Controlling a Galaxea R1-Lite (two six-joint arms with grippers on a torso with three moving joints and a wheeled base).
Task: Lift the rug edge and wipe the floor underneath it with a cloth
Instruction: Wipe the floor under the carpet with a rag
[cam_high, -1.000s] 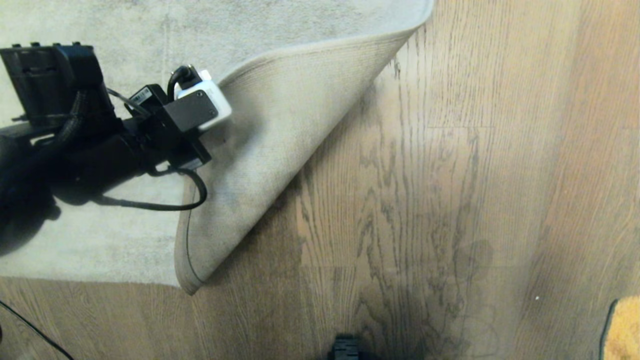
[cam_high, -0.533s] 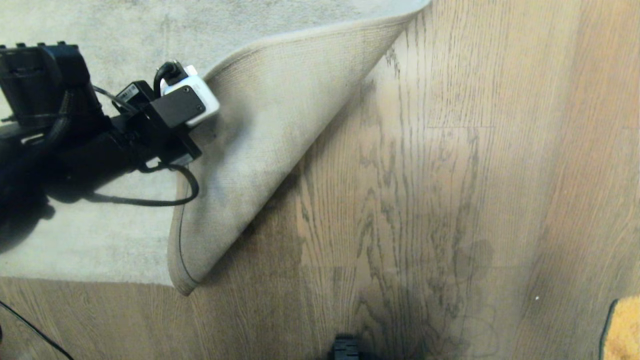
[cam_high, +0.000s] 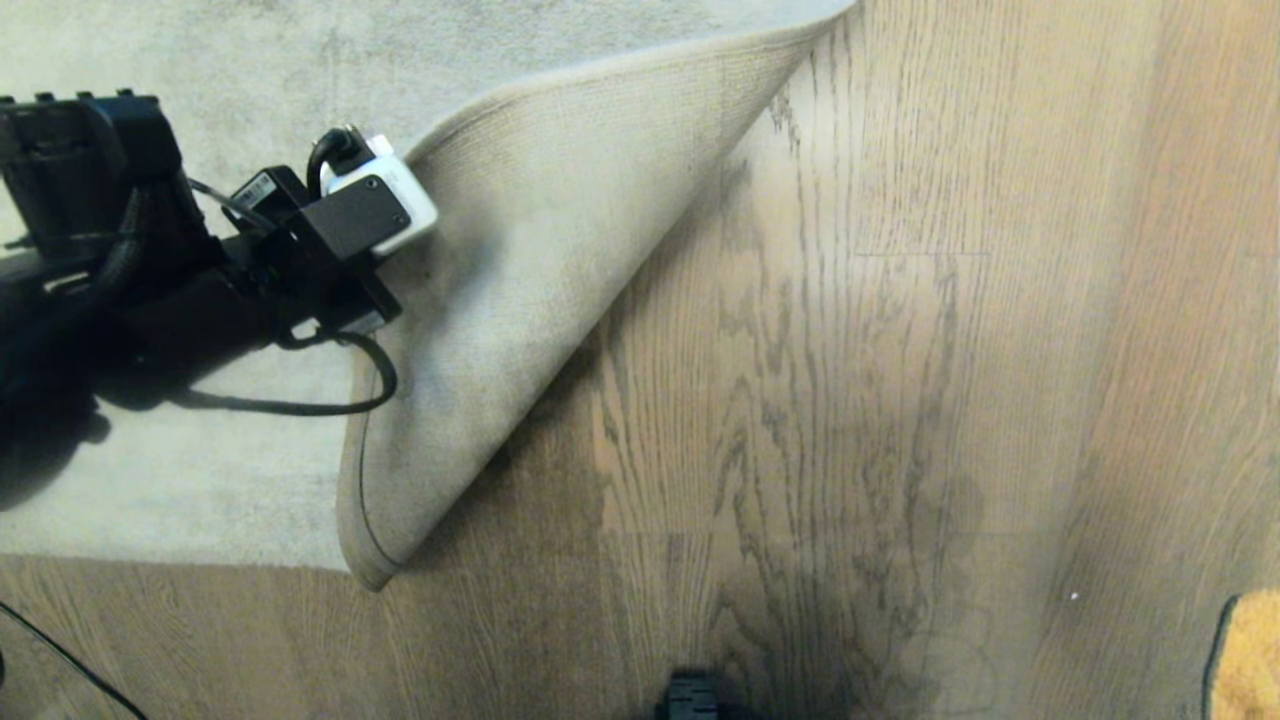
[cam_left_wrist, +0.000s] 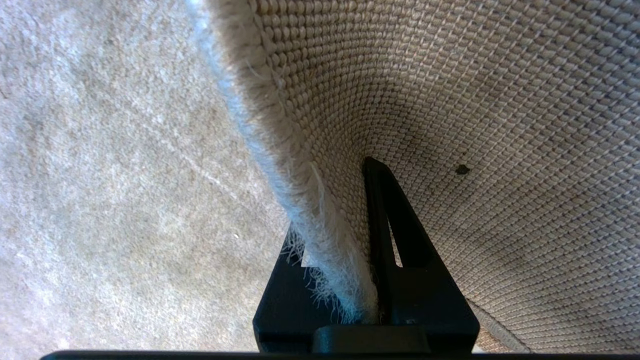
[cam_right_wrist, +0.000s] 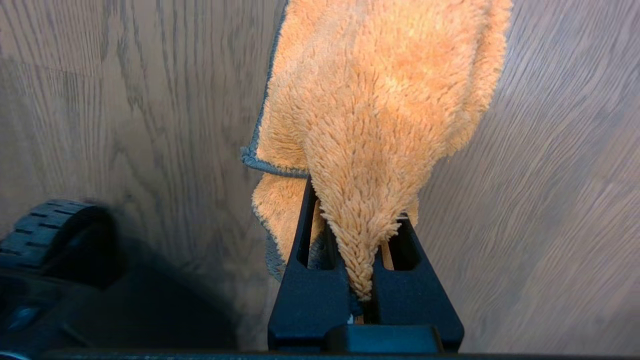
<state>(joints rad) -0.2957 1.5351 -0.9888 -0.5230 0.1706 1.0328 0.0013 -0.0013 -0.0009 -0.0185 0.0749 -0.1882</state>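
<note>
Pinched the rug edge (cam_left_wrist: 325, 235) firmly in left gripper (cam_left_wrist: 367, 280), lifted clear; clamped cloth (cam_right_wrist: 380, 100) in right gripper (cam_right_wrist: 362, 295), best swept across floor (cam_high: 800, 400) beyond.

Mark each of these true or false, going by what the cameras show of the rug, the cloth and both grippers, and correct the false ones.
1. The left gripper is shut on the rug edge. True.
2. The right gripper is open and holds nothing. False: it is shut on the orange cloth.
3. The rug's woven backing faces up where the corner is folded back. True.
4. The cloth is being rubbed on the floor beneath the fold. False: it is at the head view's lower right corner, apart from the rug.
</note>
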